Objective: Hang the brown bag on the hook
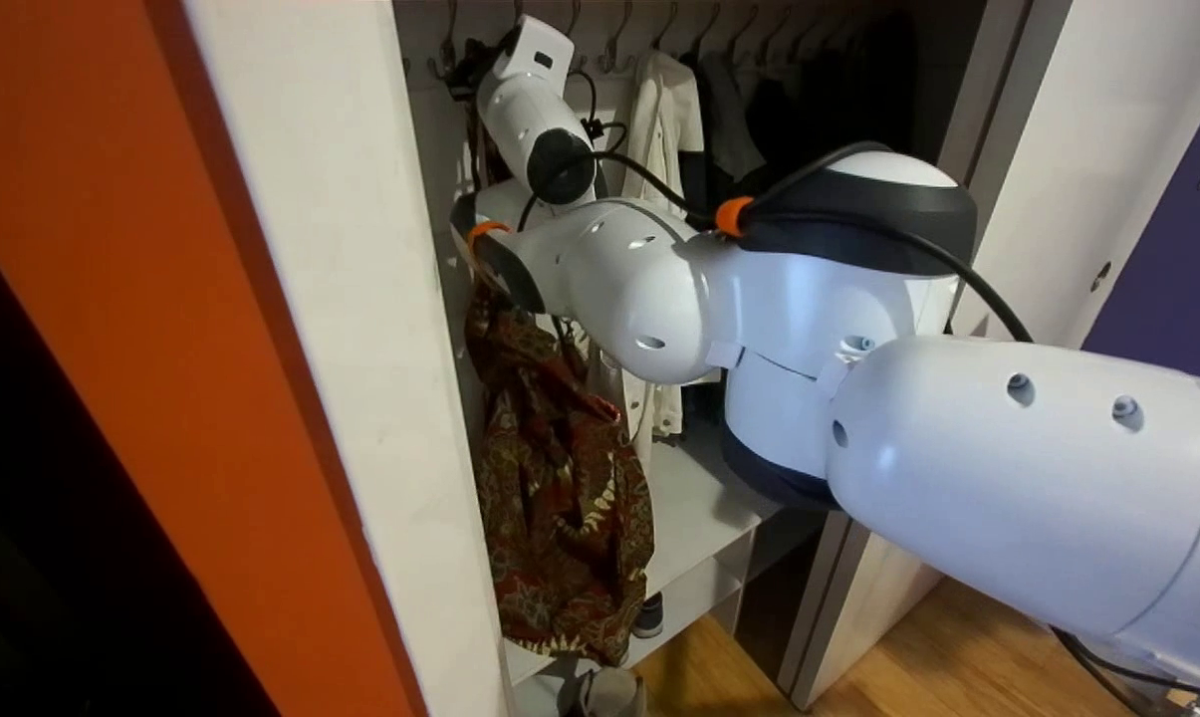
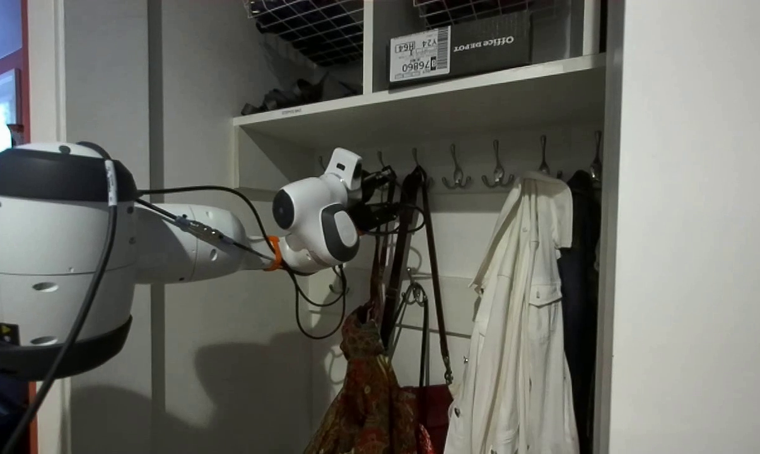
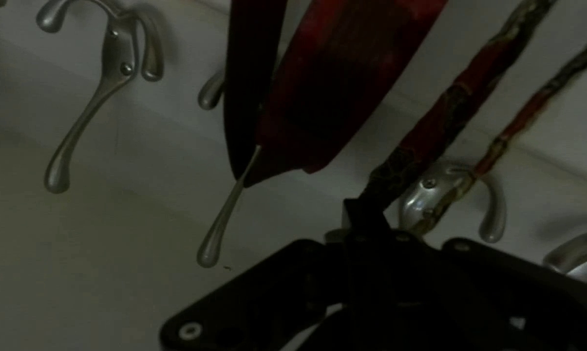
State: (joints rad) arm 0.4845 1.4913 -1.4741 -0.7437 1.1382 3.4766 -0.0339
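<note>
A closed hand (image 3: 365,214) gripped a strap (image 3: 435,127) of the brown bag (image 1: 565,498); release before it caught the hook (image 3: 426,189) risked a fall.

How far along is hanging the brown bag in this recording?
Done: the brown bag hangs with its strap up near a hook.
In hand: the shut fingers appear to grip that strap.
Left: probably seating the strap, then opening the fingers and backing away; whether it already loops over the hook is hidden behind them.
</note>
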